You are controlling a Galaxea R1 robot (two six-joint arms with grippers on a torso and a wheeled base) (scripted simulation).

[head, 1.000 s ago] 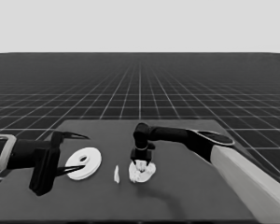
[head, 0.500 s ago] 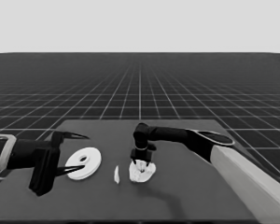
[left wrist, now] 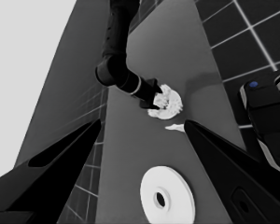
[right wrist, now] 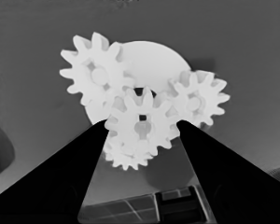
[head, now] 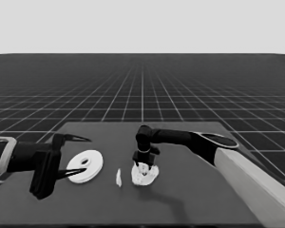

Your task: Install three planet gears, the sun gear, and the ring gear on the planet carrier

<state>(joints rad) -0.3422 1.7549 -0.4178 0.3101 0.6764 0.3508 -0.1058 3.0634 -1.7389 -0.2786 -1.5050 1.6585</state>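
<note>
The right gripper (right wrist: 141, 128) stands straight over the smaller round part (right wrist: 154, 58) in the middle of the counter (head: 190, 190). Its fingers (right wrist: 60, 177) are parted just wide enough to flank the central gear (right wrist: 141, 122); whether they actually pinch it I cannot tell. Beyond the fingertips, two planet gears (right wrist: 95, 74) sit on the disc and mesh with the central one, and a third shows partly beneath it. These toothed wheels look light, rigid and smooth, so a hold across opposite tooth tips seems safest.

Well off to the side of those fingers lie a thin white piece (head: 118, 177) and the larger round part (head: 85, 166), which sits between the open, empty fingers of the waiting left gripper (left wrist: 140, 135). Its stiff outer rim looks the best place to grip.
</note>
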